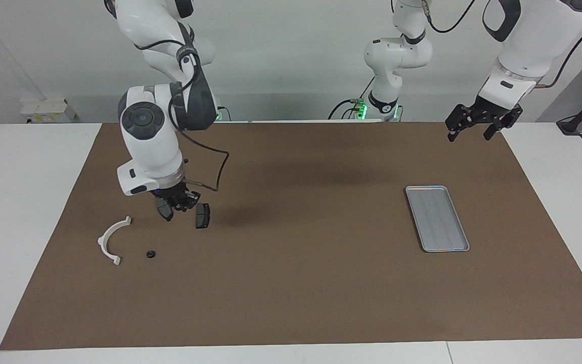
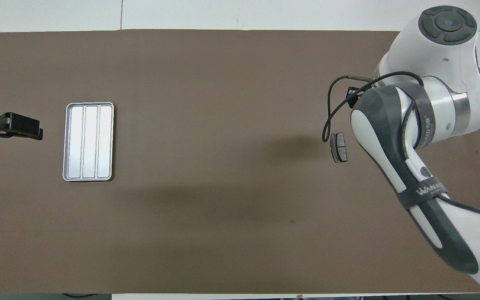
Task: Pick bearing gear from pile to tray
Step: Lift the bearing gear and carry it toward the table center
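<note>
The pile lies at the right arm's end of the brown mat. It holds a white half-ring arc point(image 1: 113, 239), a tiny black round piece point(image 1: 151, 254) beside the arc, and a dark grey brake pad point(image 1: 202, 216) that also shows in the overhead view point(image 2: 339, 147). A second dark pad-like shape point(image 1: 163, 208) sits right at my right gripper point(image 1: 179, 204), which is raised well above the pile between the two pads. In the overhead view the right arm hides that gripper and the rest of the pile. The light-grey tray point(image 1: 436, 218) point(image 2: 88, 141) lies bare. My left gripper point(image 1: 470, 134) point(image 2: 23, 127) waits open, raised over the mat's edge.
The brown mat point(image 1: 301, 283) covers most of the white table. A black cable point(image 1: 217, 174) loops from the right arm's wrist over the mat beside the brake pad. A white box point(image 1: 48, 110) stands behind the table at the right arm's end.
</note>
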`<action>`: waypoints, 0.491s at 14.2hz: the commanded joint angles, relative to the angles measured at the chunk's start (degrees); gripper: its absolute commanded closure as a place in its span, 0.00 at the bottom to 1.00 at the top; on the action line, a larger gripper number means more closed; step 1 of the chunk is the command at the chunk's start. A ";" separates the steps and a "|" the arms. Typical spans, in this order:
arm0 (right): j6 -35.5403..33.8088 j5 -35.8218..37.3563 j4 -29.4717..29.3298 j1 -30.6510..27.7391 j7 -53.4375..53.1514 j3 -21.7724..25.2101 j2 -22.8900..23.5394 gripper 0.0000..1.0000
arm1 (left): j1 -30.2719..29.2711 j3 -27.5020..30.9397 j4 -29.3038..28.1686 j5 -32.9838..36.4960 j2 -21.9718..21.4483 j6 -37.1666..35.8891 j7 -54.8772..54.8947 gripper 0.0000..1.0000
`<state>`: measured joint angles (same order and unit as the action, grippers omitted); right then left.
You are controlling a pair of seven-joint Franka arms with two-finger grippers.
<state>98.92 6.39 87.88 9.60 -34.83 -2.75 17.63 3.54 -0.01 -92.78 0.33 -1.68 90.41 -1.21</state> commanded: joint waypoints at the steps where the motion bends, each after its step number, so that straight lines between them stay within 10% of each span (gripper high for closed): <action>1: -2.76 -1.64 -1.74 4.53 -9.08 -0.15 -0.67 1.00 | 0.68 0.63 -1.08 -0.68 -0.87 0.38 -0.55 0.00; 7: -1.71 -7.53 -1.84 15.43 -34.22 -0.15 -1.37 1.00 | 0.68 0.63 -1.08 -0.68 -0.87 0.38 -0.55 0.00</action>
<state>96.99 0.89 86.51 23.31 -63.59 -3.11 16.70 3.54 -0.01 -92.78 0.33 -1.68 90.41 -1.21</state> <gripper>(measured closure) 0.652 0.000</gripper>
